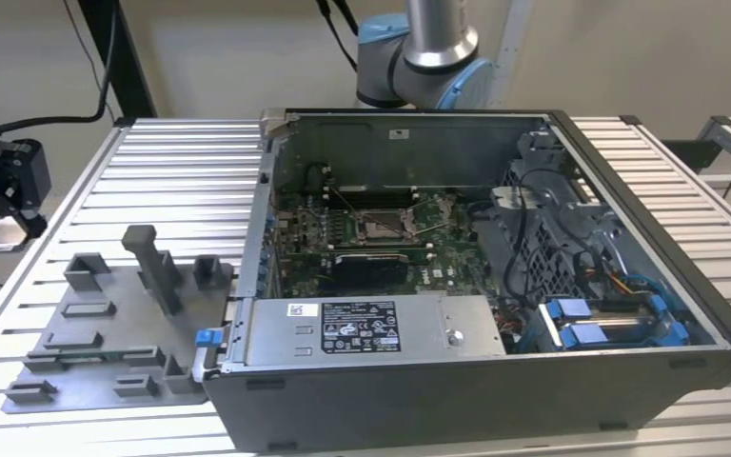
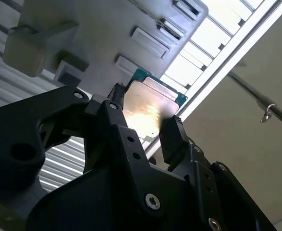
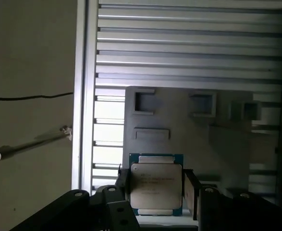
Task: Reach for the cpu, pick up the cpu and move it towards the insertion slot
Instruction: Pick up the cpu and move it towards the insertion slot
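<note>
Gripper (image 3: 157, 188): clenched on the cpu (image 3: 156, 185), with one black finger (image 3: 192, 190) on each opposite edge.
Cpu position: lifted off the grey fixture tray (image 3: 217, 139), near the slatted table's (image 1: 175, 171) edge.
Insertion slot (image 1: 381, 225): mid-motherboard inside the open computer case (image 1: 467, 400), well apart from the cpu.
Handling: probably best kept level under steady grip, since a thin plate held by its edges may tilt or slip.
Clearance: the case walls and cable bundle (image 1: 556, 248) bound the socket, and the open room lies directly above it.

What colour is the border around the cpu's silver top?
Teal green, on the cpu, clearest in the first wrist view.
</note>
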Controlling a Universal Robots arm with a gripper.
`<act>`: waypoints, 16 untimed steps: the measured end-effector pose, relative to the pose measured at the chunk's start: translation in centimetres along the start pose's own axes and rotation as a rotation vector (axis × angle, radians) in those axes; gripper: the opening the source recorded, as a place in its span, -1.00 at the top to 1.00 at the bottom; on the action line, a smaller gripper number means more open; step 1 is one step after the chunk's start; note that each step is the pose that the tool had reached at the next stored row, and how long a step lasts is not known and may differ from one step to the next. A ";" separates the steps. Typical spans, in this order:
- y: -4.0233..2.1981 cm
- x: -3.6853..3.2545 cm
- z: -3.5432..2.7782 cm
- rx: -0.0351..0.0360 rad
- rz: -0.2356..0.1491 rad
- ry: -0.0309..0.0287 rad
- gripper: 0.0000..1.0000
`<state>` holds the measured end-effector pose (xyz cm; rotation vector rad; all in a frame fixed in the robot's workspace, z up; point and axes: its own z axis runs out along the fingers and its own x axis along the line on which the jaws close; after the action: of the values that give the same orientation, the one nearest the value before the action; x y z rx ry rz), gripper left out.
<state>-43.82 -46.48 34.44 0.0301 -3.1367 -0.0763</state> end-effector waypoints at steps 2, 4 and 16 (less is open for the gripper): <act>0.01 0.00 -0.28 0.0000 0.000 0.0001 1.00; 0.02 0.00 -0.46 0.0000 0.000 0.0001 1.00; 0.09 0.00 -1.79 0.0001 0.000 0.0001 1.00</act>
<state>-43.82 -46.48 36.23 0.0301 -3.1366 -0.0762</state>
